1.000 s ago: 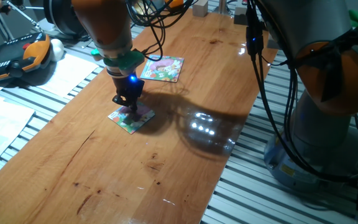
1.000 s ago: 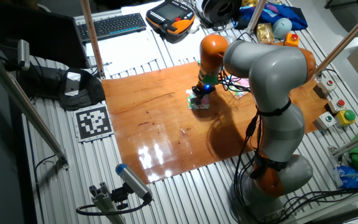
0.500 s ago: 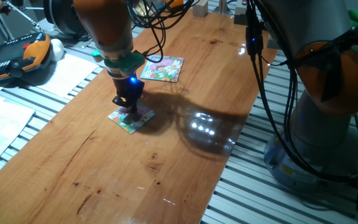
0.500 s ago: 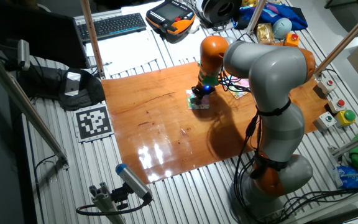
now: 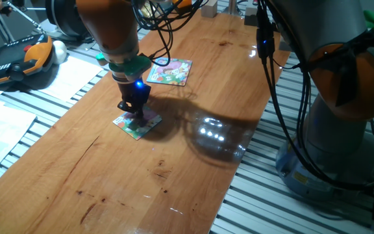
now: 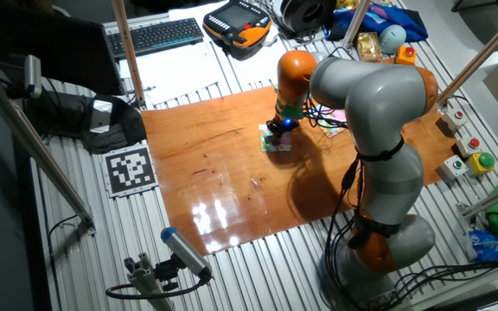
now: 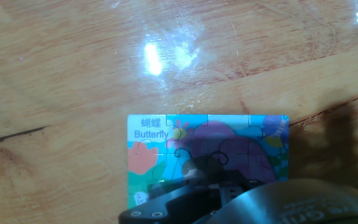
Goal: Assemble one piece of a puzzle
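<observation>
The puzzle [image 5: 147,123] is a small square picture board lying flat on the wooden table [image 5: 193,175]. It also shows in the other fixed view [image 6: 277,147] and in the hand view [image 7: 160,155], with purple, pink and yellow art and the word "Butterfly". My gripper [image 5: 134,116] stands upright with its fingertips down on the board; it also shows in the other fixed view [image 6: 274,136]. In the hand view the black gripper body covers the board's lower part. The piece is hidden under the fingers. The fingers look close together, but I cannot tell their state.
A second square board [image 5: 169,71], pink above, lies further back on the table. A teach pendant [image 5: 15,58] and papers [image 5: 63,75] lie left of the table. A keyboard [image 6: 154,34] and a printed marker [image 6: 130,168] lie off the table.
</observation>
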